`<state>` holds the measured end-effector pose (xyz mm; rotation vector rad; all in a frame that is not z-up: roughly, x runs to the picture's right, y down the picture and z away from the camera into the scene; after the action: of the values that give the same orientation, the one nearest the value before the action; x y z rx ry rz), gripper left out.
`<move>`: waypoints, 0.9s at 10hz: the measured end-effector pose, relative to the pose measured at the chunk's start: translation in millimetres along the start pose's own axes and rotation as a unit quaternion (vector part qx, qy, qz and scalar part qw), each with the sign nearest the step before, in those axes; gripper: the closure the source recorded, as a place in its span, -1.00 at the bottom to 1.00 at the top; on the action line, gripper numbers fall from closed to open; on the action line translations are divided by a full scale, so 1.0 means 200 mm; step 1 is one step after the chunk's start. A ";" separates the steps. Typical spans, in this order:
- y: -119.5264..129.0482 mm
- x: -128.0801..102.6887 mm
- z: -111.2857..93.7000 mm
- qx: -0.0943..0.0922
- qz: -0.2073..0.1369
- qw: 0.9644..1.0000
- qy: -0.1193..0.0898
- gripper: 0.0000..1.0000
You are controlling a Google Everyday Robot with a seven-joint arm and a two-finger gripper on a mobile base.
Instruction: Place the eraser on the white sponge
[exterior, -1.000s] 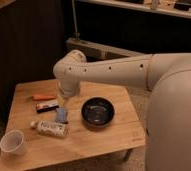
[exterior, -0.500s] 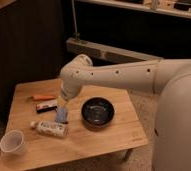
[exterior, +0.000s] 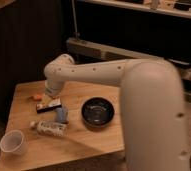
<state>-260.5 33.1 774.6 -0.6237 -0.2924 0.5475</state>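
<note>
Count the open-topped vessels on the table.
2: the white cup at the front-left corner of the table and the black bowl mid-table. The gripper hangs well above the eraser, left of the bowl; the arm may hide more.

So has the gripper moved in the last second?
Yes. The gripper has shifted left, away from the black bowl, and now hangs well above the eraser.

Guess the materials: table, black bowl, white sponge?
Table: light wood, matte, going by its tan plank-like top. Black bowl: plastic or ceramic, can't tell; faint sheen on the rim. White sponge: pale bluish dull block, probably foam. The gripper is high over the eraser, left of the bowl.
</note>
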 end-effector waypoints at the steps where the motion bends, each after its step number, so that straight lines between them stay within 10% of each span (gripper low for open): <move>1: 0.01 -0.06 0.09 -0.009 -0.025 1.000 -0.001 -0.30; 9: -0.06 -0.07 0.48 -0.067 -0.104 0.992 -0.023 -0.30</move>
<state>-308.3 62.2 855.8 -0.7014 -0.4348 0.3429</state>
